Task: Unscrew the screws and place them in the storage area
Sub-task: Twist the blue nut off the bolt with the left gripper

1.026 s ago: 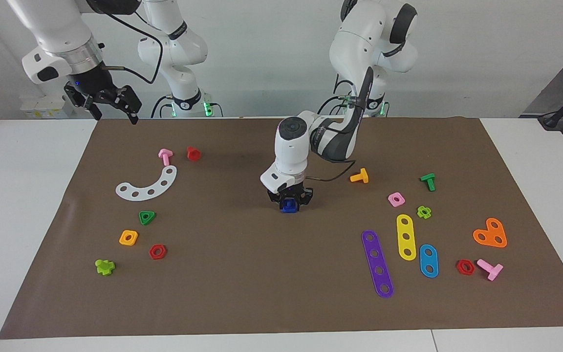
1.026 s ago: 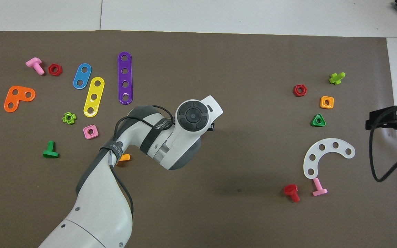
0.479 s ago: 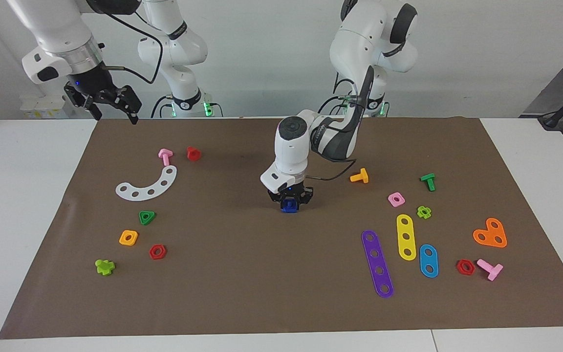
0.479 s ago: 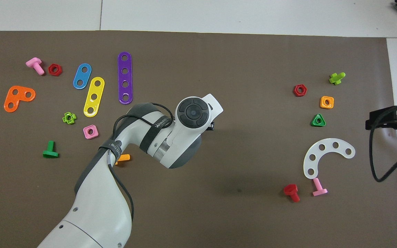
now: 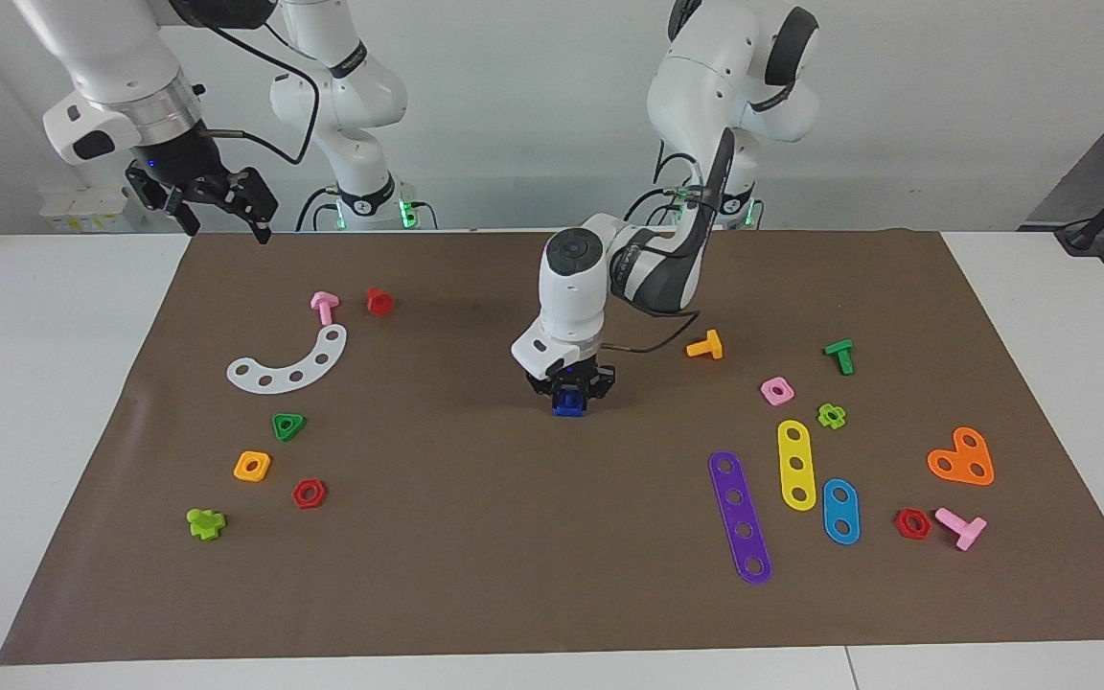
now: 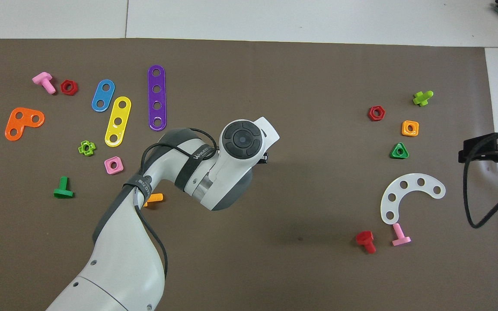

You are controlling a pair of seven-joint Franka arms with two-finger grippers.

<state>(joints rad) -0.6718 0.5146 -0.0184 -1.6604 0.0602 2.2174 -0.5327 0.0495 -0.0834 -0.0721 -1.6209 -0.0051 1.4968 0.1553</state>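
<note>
The dark-blue screw (image 5: 568,402) is clamped by the left gripper (image 5: 568,395) mid-mat, storage pending; the right gripper (image 5: 217,206) is held wide, waiting.

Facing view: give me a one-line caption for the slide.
Left gripper shut on the dark-blue bolt at mid-mat; right gripper waits open above the mat's edge.

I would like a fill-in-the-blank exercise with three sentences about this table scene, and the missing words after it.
1. The left gripper is shut on the small dark ____ plastic toy bolt.
2. The right gripper, which waits raised at the right arm's end of the brown mat, is ____.
3. The curved white plastic strip has ____ holes.

Missing words: blue; open; five
</note>
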